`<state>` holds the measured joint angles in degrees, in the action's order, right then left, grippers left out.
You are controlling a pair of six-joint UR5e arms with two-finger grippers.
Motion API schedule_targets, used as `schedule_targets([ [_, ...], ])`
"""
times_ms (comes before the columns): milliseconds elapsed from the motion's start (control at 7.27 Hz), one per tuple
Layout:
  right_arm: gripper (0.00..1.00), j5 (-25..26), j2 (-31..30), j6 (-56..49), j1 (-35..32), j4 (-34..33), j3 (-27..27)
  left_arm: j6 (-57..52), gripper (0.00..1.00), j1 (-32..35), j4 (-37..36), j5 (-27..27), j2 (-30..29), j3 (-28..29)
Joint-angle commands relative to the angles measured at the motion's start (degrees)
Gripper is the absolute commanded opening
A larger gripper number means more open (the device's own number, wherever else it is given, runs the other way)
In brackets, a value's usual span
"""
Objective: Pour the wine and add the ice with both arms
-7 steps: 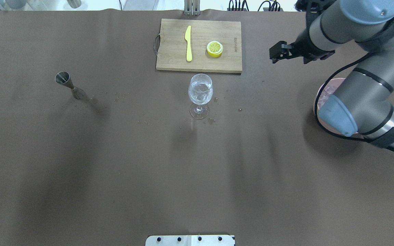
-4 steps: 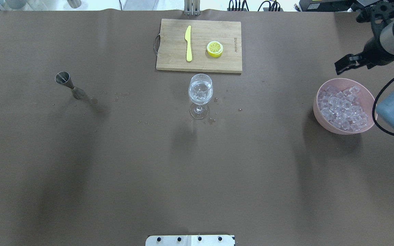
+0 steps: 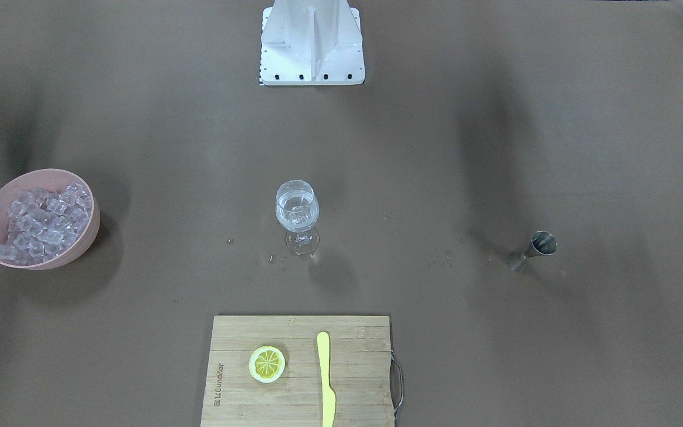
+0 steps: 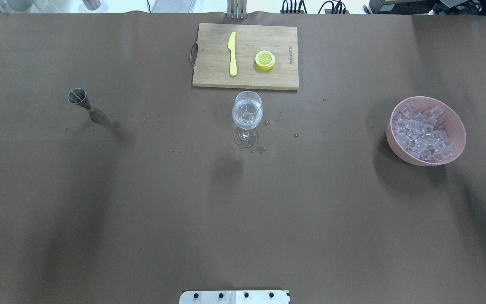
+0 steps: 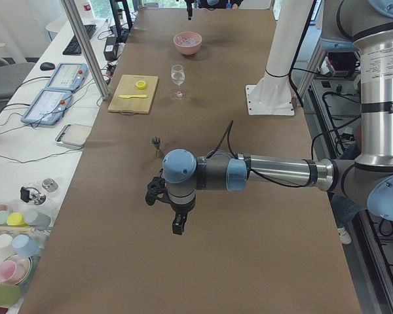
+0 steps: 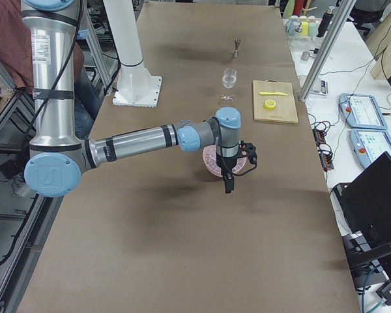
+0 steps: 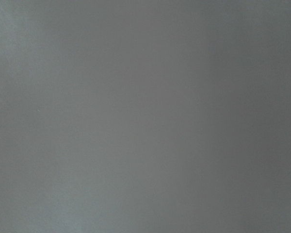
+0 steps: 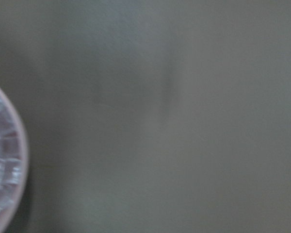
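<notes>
- Hanging fingers-down over the bare cover toward the table's left end, the left gripper (image 5: 177, 229) shows only in the left side view. I cannot tell how far it is open, but it holds nothing. It is well apart from the jigger (image 4: 85, 105).
- The left wrist camera shows only plain brown cover.
- The right gripper (image 6: 229, 188) also points down, on the side of the pink bowl (image 4: 458, 122) that faces the table's right end. The overhead view catches only a black sliver of it at the frame's edge, apart from the bowl. I cannot tell its opening.
- The right wrist camera, blurred, shows the bowl's rim and some cubes at its left edge.
- The ice (image 4: 423, 137) lies heaped in the bowl, which stands near the right end.
- The wine (image 4: 247, 118) sits in the wine glass (image 4: 247, 101), upright at mid-table, just on the robot's side of the cutting board (image 4: 285, 80). Cube-like glints show in the liquid.
- Droplets (image 4: 262, 148) dot the cover around the glass's foot and toward the jigger.
- The board lies at the middle of the far edge, carrying a yellow knife (image 4: 232, 53) and a lemon slice (image 4: 265, 60), set apart from each other.
- The jigger stands upright toward the left end.
- The white base (image 3: 312, 44) is at the middle of the robot's edge.
</notes>
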<state>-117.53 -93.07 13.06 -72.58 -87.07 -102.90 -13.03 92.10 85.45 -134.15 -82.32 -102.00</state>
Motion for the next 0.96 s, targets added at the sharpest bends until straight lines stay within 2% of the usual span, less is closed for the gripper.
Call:
schedule_targets([
  [0,1.00,1.3,-1.2,-2.3,-2.6,0.1,9.6,0.0,0.98,-0.1,0.2,0.0,0.0,0.1],
  [138,1.00,0.7,-1.1,-5.1,-4.7,1.2,10.7,0.0,0.98,-0.1,0.2,0.0,0.0,0.0],
  [275,1.00,-2.2,-1.2,-7.1,-8.4,1.2,10.4,0.0,0.98,-0.1,0.2,0.0,0.0,0.1],
  [550,1.00,-15.6,-4.0,-7.3,-17.8,2.2,9.9,-0.1,0.98,-0.1,0.2,-0.1,0.0,0.0],
  [825,1.00,-16.4,-4.7,-7.5,-22.7,4.0,8.1,-0.1,0.98,-0.1,0.2,-0.1,0.1,0.1],
])
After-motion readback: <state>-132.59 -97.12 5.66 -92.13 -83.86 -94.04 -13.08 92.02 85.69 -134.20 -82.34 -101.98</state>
